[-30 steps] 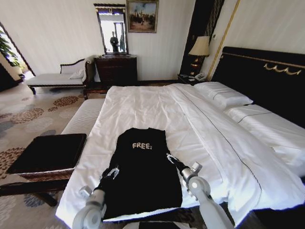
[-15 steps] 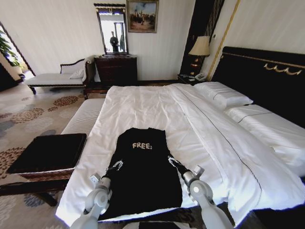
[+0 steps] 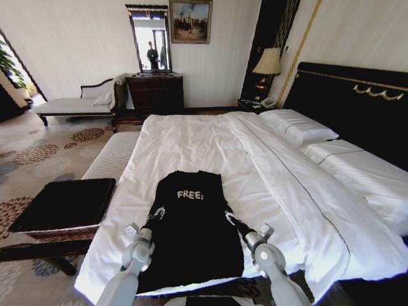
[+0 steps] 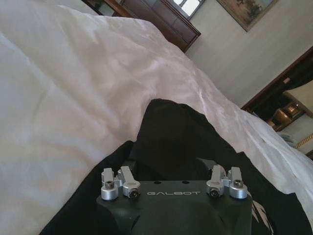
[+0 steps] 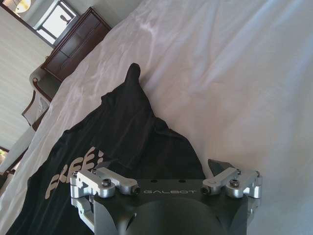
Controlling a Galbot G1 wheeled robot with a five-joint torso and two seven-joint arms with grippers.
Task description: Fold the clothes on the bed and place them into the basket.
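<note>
The black top (image 3: 191,223) lay flat on the near part of the bed (image 3: 210,143), lettering uppermost, its hem towards the near edge. The basket (image 3: 60,207) stood on a dark wooden bench to the left of the bed, apart from the top and with nothing on its black lid.

The left gripper (image 3: 155,215) sat at the top's left edge, about level with the armhole. The right gripper (image 3: 230,217) sat at the right edge, at a matching height. Both were low over the cloth; neither had closed on the fabric, as the right gripper was fully open and the left still part open.

Judgement: the folding step was only beginning, with no fold yet made. The next move called for a secure pinch on both side edges, then an even lift so the cloth would fold squarely.
</note>
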